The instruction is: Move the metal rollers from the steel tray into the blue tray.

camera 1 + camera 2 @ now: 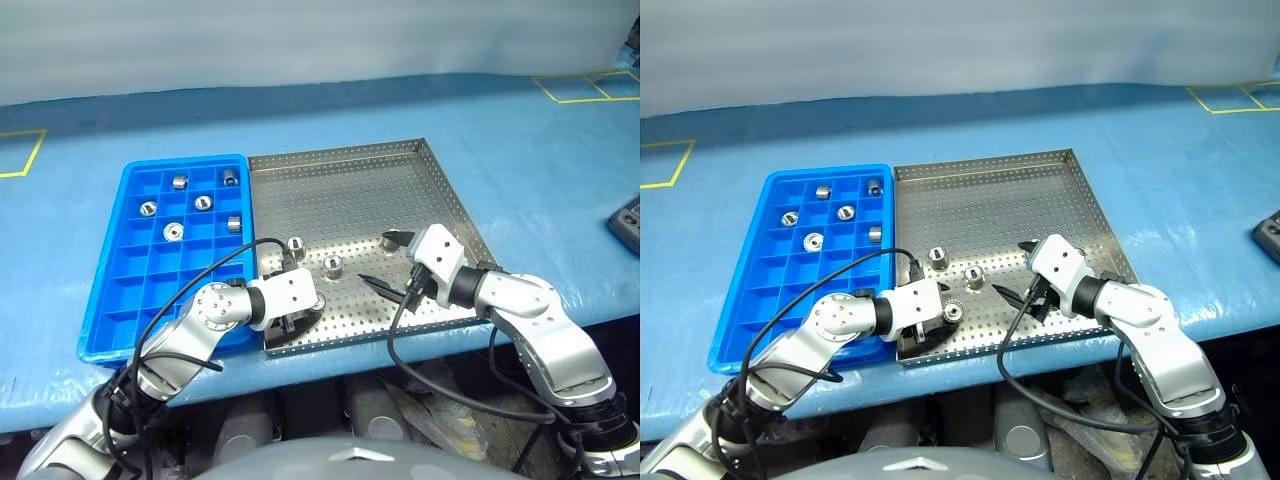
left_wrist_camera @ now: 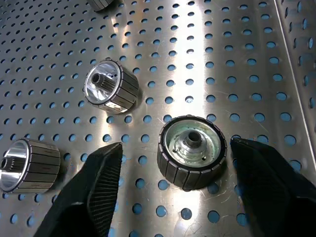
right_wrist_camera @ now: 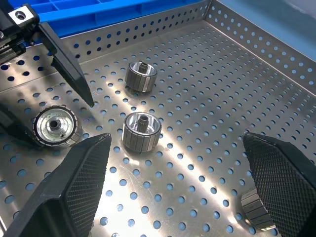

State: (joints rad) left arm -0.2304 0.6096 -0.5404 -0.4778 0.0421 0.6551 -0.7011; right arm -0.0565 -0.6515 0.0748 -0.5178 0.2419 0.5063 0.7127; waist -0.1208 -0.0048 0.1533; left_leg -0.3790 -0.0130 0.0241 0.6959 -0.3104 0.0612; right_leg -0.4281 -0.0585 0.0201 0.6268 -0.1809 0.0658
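Four metal rollers (image 3: 141, 131) lie in the steel tray (image 1: 400, 170); six sit in the blue tray (image 1: 130, 290). Left pincer (image 2: 170, 173) brackets one roller (image 2: 192, 150), fingers apart, seemingly not touching. Right pincer (image 3: 177, 192) is released, hovering above the tray

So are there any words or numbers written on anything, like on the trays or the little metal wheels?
No readable text anywhere.
Blue tray: no words or numbers.
Steel tray: just holes, no writing.
Metal rollers: bare metal with grooves, no markings to read.
Yellow tape lines on the table covering: plain outlines, not letters.
Dark device at the table's right edge: cut off and too small to read.
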